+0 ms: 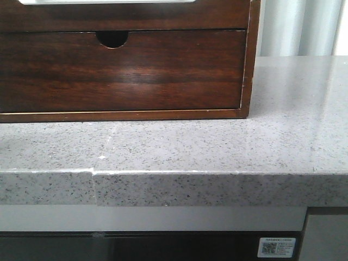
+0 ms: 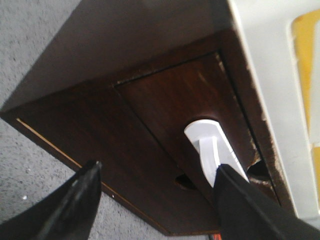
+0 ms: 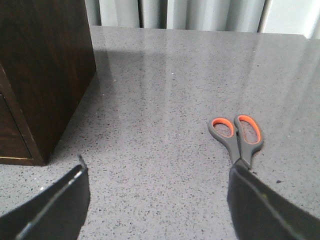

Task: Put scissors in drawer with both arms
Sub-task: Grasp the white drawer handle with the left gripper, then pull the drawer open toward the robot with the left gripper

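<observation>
left pincer [image 2: 155,195] spread wide at drawer [image 2: 185,107] | right pincer [image 3: 157,200] spread wide, empty | scissors [image 3: 237,136] flat on counter [image 3: 165,90]

From my left wrist camera I see the dark wooden cabinet [image 2: 100,115] standing on the grey speckled counter [image 2: 30,65]. The drawer [image 2: 175,100] sits in the cabinet's front, with a white rounded-end handle [image 2: 207,137] on it. My left gripper [image 2: 155,195] is spread wide: one black finger [image 2: 75,205] hangs over the counter just off the cabinet's lower edge, the other finger [image 2: 245,205] is just short of the white handle. Beside the handle I can make out two dark notches [image 2: 186,182] in the wood. Beyond the cabinet's far side there is a white surface [image 2: 280,75] with a yellow patch [image 2: 307,55].
</observation>
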You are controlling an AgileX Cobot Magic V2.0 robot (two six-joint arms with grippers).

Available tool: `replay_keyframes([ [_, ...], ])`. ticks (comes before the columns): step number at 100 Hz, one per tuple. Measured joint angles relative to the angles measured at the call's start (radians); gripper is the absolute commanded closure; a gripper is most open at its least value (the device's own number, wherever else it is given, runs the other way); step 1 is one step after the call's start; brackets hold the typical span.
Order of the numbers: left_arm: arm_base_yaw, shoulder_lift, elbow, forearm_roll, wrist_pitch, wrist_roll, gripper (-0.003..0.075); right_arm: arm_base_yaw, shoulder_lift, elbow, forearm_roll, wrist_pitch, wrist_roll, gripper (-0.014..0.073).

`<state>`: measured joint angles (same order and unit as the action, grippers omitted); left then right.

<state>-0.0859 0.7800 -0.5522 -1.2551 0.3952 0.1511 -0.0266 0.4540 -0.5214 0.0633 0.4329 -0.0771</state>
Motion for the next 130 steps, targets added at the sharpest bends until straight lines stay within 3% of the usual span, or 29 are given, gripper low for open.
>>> replay_keyframes([
  [23,0.000,0.158,-0.092,-0.235,0.106,0.271,0.0283,0.000,0.000,0.000,0.000,0.000,0.000,0.0078],
  [61,0.000,0.385,-0.152,-0.504,0.328,0.580,0.0283,0.000,0.000,0.000,0.000,0.000,0.000,0.0078],
  [99,0.000,0.530,-0.197,-0.516,0.473,0.637,0.0286,0.000,0.000,0.000,0.000,0.000,0.000,0.0078],
  [130,0.000,0.537,-0.213,-0.518,0.504,0.656,0.0456,0.000,0.000,0.000,0.000,0.000,0.000,0.0078],
])
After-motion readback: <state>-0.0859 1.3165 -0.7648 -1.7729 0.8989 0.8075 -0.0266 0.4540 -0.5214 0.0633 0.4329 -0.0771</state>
